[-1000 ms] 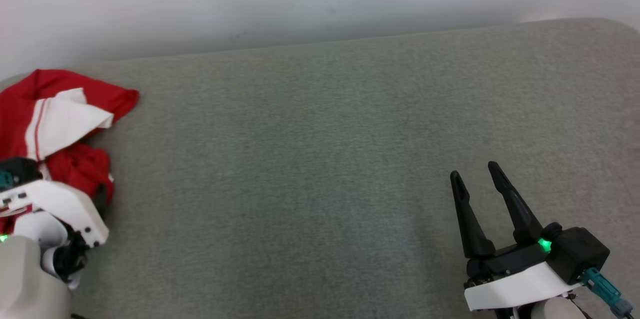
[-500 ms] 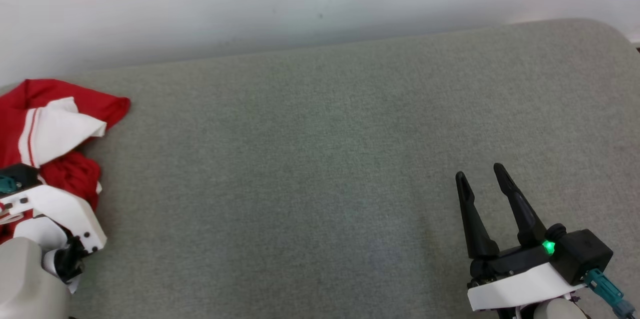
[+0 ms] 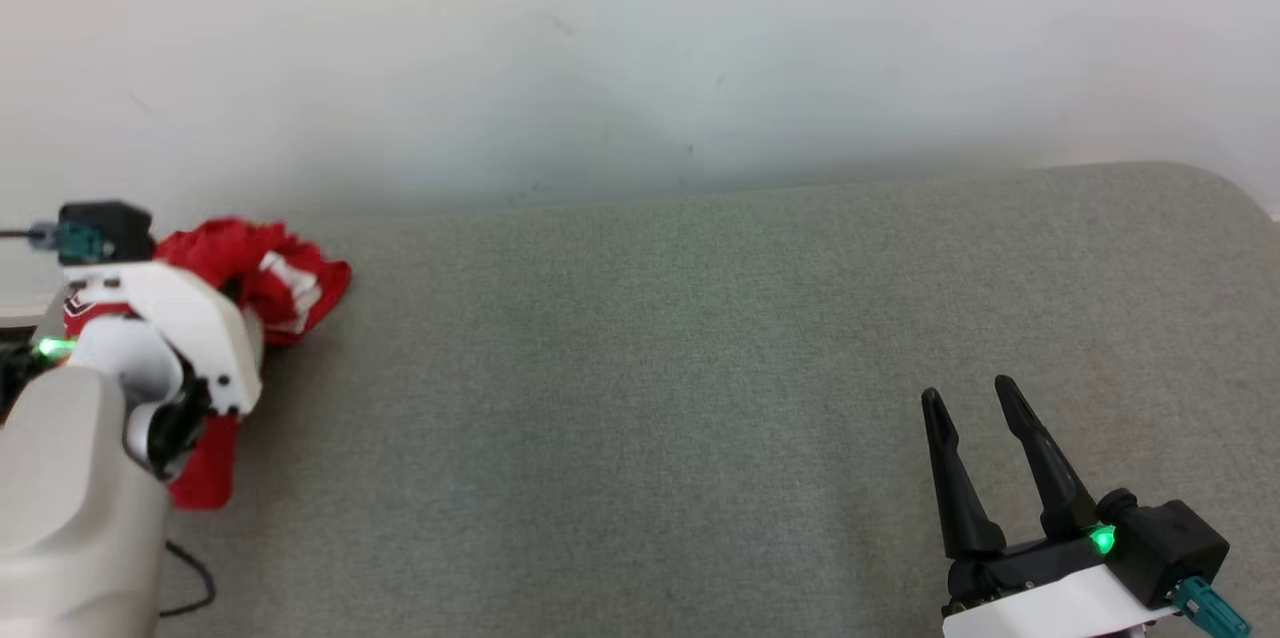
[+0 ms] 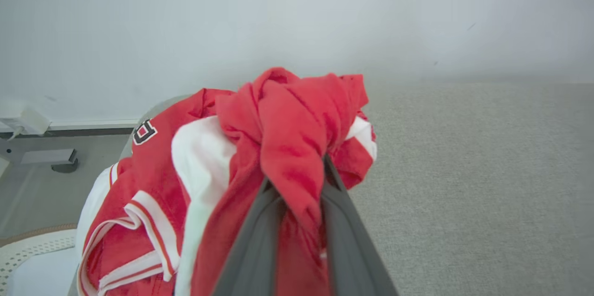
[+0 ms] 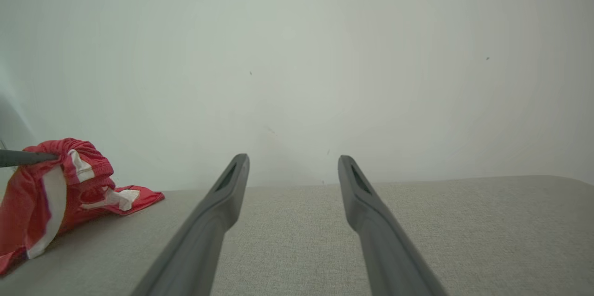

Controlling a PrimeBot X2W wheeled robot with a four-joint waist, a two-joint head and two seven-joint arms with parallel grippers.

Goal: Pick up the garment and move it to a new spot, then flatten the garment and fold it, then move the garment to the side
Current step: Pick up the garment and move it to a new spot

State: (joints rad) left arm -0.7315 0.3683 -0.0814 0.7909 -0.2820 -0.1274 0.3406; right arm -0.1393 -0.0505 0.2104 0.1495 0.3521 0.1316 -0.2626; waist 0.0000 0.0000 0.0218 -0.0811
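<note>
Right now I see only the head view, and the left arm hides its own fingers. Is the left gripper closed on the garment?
Observer: Yes. In the left wrist view the left gripper pinches a red fold of the garment.
Operator: Is the garment fully off the table?
Observer: No. The right wrist view shows one end lying on the table.
Operator: Is anything past the table's end there?
Observer: In the left wrist view, what looks like a white perforated basket sits below that end.
</note>
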